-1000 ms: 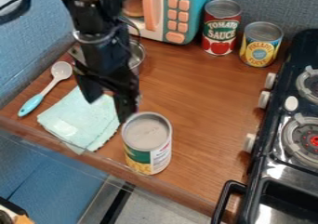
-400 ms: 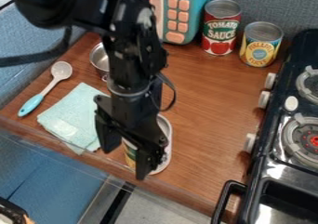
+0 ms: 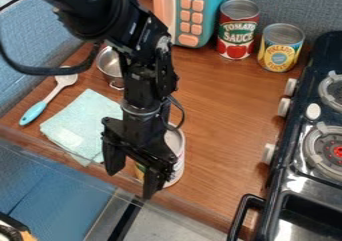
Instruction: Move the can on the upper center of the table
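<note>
While the wooden table [image 3: 220, 100] carries the whole work and the black stove [image 3: 294, 182] stands along its right side, the robot arm [image 3: 143, 80] comes from the upper left corner, bends at its elbow, and lets its wrist hang down steeply, leaning a little. Under it, near the front edge of the table, the can [image 3: 176, 152] stands upright, partly covered by the arm and just beside the cloth [image 3: 80, 125]. This can is, I think, quite heavy for its size if it is full; its wall should be stiff and not fragile, but smooth, so it may slip or turn. It seems best to take hold of it around the middle, from two opposite sides, and to keep it level on the way to the upper center. The gripper [image 3: 129, 185] points downward at the can, its fingers [image 3: 153, 177] spread apart; whether they touch the wall, I cannot tell.
</note>
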### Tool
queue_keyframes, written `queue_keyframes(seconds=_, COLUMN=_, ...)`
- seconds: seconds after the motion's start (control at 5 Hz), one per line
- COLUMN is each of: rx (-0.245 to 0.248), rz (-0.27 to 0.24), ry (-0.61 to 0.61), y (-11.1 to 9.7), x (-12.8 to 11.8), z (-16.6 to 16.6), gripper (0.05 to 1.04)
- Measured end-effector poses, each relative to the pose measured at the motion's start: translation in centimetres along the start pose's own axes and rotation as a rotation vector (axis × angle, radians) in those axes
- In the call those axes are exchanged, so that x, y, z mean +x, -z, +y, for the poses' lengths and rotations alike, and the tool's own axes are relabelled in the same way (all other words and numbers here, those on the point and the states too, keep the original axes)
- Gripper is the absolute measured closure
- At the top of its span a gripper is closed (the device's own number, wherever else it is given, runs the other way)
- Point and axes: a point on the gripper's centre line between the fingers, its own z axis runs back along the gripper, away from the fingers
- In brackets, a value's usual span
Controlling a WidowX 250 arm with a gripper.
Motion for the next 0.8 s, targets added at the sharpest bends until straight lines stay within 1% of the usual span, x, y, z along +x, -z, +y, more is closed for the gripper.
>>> queue_keyframes(seconds=0.2, rx=-0.001, rz=-0.001, ry=-0.024, y=0.0, x=1.8, z=0.5, gripper=0.083)
queue_keyframes(seconds=0.6, rx=-0.040, rz=-0.088, ry=-0.051, y=-2.4, x=7.3, z=0.7, gripper=0.083)
queue_keyframes(seconds=0.8, rx=-0.008, rz=-0.131, ry=-0.091, y=-3.3, x=10.7, z=1.3, gripper=0.083)
